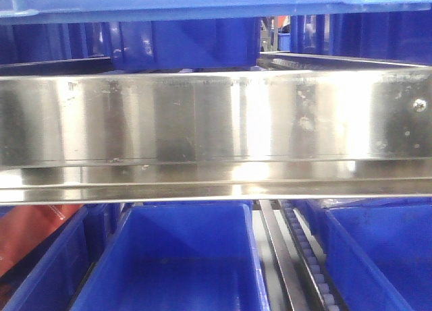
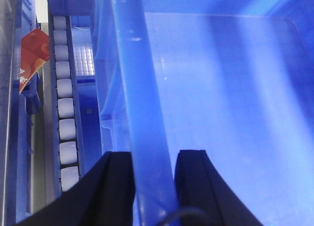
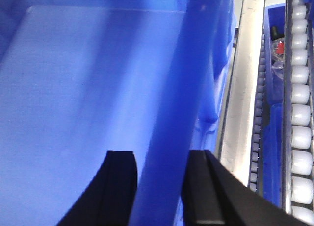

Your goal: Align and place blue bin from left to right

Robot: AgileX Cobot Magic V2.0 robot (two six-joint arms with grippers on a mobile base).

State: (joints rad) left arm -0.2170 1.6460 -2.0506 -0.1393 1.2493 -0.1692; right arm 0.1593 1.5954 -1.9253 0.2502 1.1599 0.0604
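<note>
Both grippers clamped on blue bin rims, tracks tight alongside.
Front view: the steel rail blocks the whole middle, and the blue crates below are cut off by the frame. Left wrist: the left gripper pinches the bin's rim, its wall a blur; a roller track runs just beside it and a red packet lies beyond. Right wrist: the right gripper grasps a rim too; a steel strip sits close outside, with rollers farther out.
</note>
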